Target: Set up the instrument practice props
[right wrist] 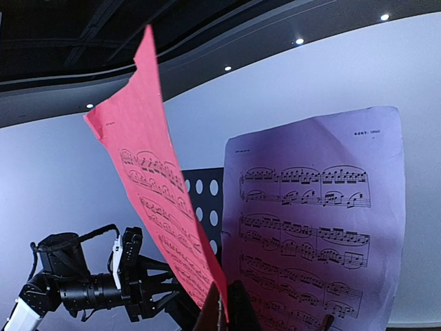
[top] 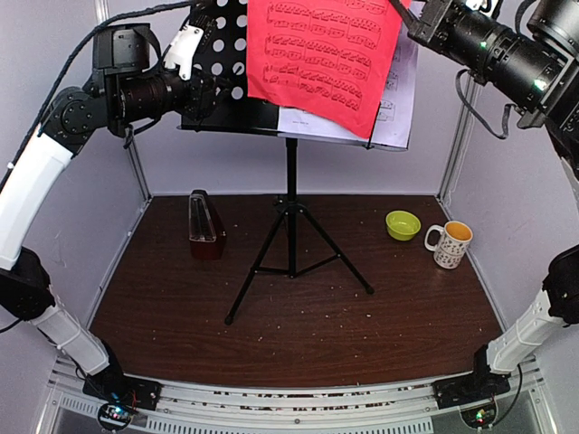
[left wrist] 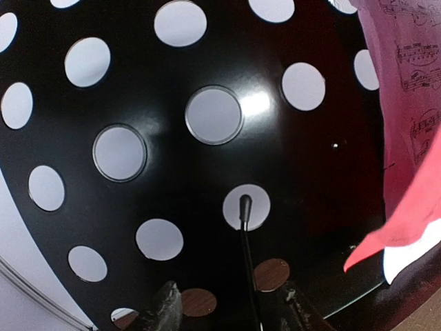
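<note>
At the upper right, the right gripper [right wrist: 222, 307] was clenched on the red paper music sheet [top: 326, 59]. The sheet hung skewed over the white paper music sheet [top: 398, 104] on the black perforated metal music stand [top: 217, 54]. Risk: released so, 1 sheet could slide off. The left gripper [top: 190, 68] stood at the stand's left edge; grip undetermined.

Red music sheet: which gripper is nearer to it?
Right. The right gripper pinches the red music sheet at its edge; the left gripper faces the stand desk, left of the sheet.
</note>
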